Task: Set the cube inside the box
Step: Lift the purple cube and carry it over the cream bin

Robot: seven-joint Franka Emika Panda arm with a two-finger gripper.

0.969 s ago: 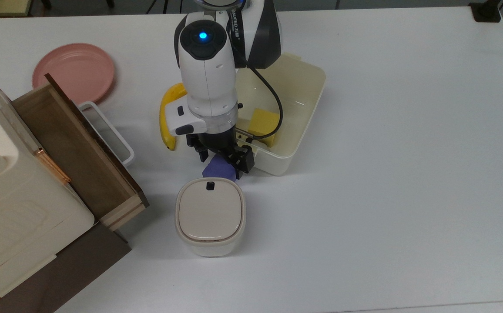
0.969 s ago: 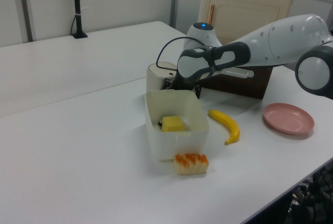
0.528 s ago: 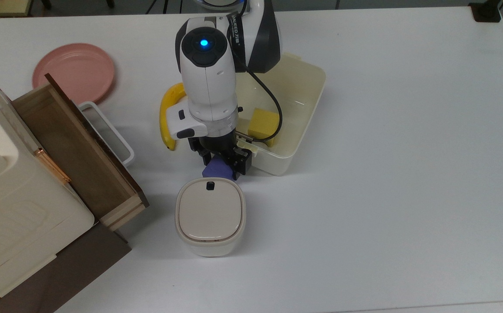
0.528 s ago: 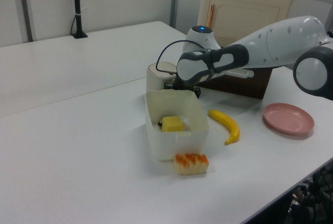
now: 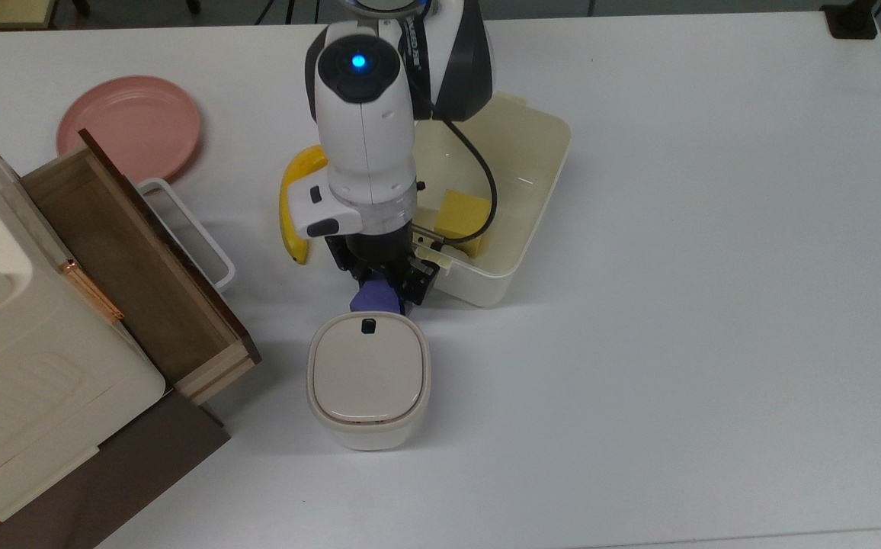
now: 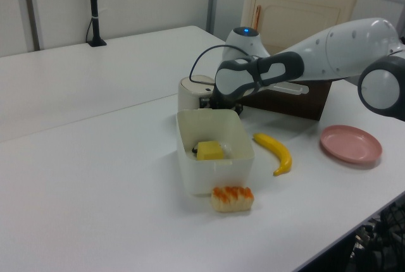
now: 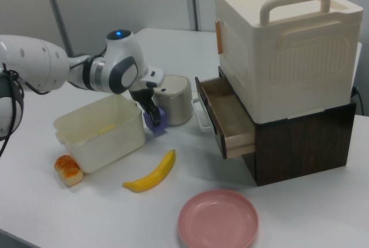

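Hand (image 5: 384, 280) seemingly tighter around cube (image 5: 376, 297)

White table (image 5: 677, 267) (box (image 5: 539, 191), banana (image 5: 292, 202))

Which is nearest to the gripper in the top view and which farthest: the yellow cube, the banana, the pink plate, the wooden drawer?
Measured from the gripper in the top view:
1. Yellow cube, in the box up and to the top view's right.
2. Banana, up and to the top view's left.
3. Wooden drawer, farther to the top view's left.
4. Pink plate, at the top view's upper left.
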